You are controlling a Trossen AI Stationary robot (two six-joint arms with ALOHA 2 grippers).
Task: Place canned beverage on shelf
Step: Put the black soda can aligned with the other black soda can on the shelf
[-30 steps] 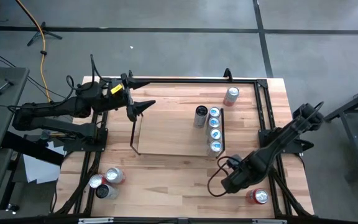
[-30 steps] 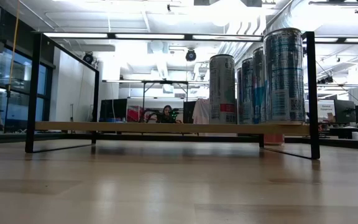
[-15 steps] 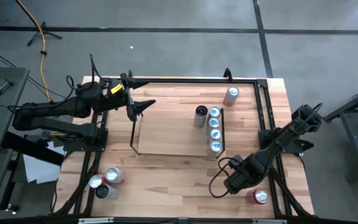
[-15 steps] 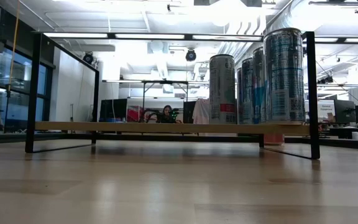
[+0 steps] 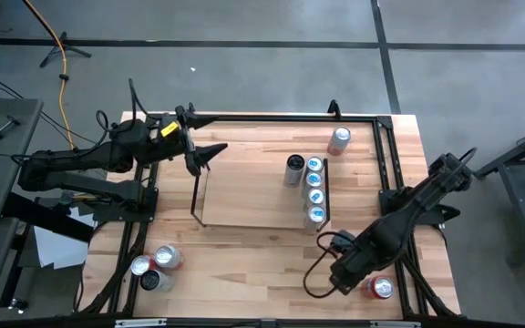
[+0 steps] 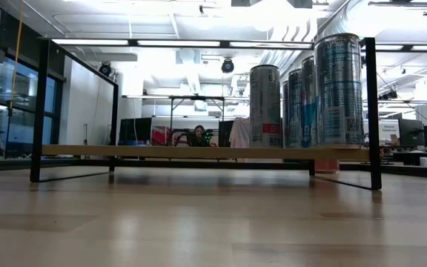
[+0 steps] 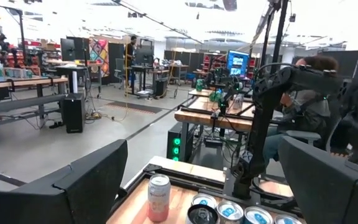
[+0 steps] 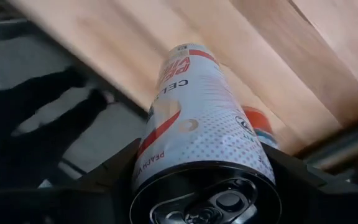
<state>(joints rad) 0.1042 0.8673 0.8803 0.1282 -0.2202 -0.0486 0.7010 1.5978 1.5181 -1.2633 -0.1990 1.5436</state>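
Right claw (image 8: 204,186) | closing round can (image 8: 197,118), near shelf (image 5: 244,205) | risk: off-centre squeeze tips can | left claw (image 5: 210,157) wide

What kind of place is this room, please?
Probably a robotics lab or workshop: workbenches with monitors across an open concrete floor, ceiling strip lights, and a person seated behind the table.

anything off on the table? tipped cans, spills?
Nothing stands out. Five cans stand upright at the shelf's right end, loose cans upright near the front left corner, no spill. The right gripper is around a white-and-red can.
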